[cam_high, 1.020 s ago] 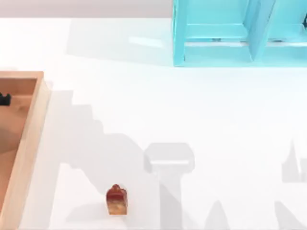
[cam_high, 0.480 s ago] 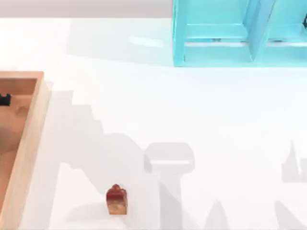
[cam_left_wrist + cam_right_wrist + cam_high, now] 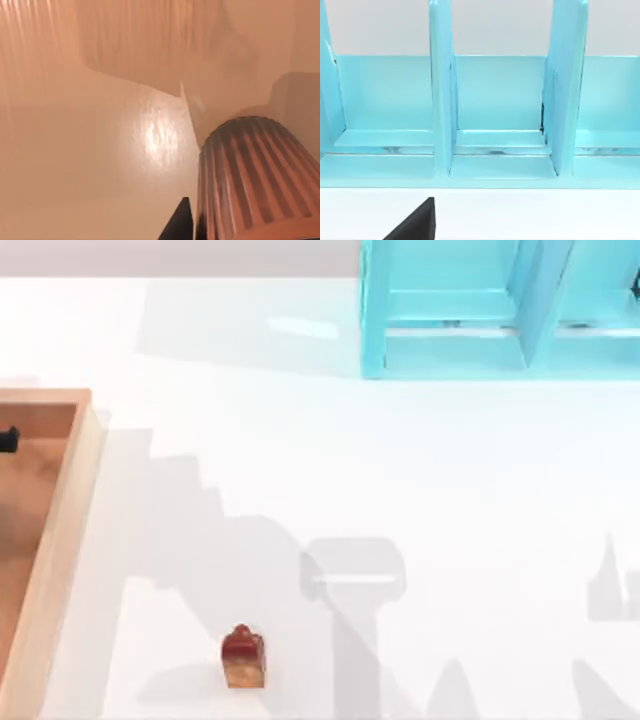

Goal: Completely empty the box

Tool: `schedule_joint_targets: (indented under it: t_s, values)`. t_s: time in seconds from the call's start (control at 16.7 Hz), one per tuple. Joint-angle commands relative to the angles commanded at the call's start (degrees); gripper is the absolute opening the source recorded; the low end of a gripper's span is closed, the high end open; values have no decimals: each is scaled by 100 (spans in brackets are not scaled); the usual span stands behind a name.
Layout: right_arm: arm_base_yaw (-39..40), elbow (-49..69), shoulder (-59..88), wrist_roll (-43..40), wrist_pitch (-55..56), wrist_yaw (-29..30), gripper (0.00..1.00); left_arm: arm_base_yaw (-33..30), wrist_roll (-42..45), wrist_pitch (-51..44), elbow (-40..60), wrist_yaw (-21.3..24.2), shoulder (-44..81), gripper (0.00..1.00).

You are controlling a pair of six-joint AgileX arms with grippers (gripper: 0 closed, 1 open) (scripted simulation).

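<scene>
The wooden box [image 3: 62,530] with light-tan walls and an orange-brown floor lies at the table's left edge, cut off by the top view. A small black part of my left gripper [image 3: 8,439] pokes out over the box floor near its far end. In the left wrist view, a ribbed brown cylinder with dark stripes [image 3: 250,180] stands on the box floor [image 3: 90,150], close beside a dark tip of my left gripper [image 3: 179,226]. Whether that gripper holds it is unclear. A dark corner of my right gripper [image 3: 417,224] faces the turquoise shelf.
A small red-topped brown block [image 3: 243,657] stands on the white table near the front, right of the box. The turquoise compartmented shelf unit [image 3: 450,340] stands at the back right, and its open bays [image 3: 495,110] face the right wrist camera.
The black part of my left gripper over the box has shifted slightly toward the far end. The arm shadows on the table have moved a little. The red-topped block has stayed put.
</scene>
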Motion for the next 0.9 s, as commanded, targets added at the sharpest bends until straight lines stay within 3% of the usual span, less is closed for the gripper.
schedule_joint_targets:
  t_s: [0.54, 0.9]
  values:
    - [0, 0, 0, 0, 0, 0, 100, -22, -24, -2428, 2160, 3, -214, 0]
    - [0, 0, 0, 0, 0, 0, 100, -9, -19, -2641, 2373, 2, -227, 0]
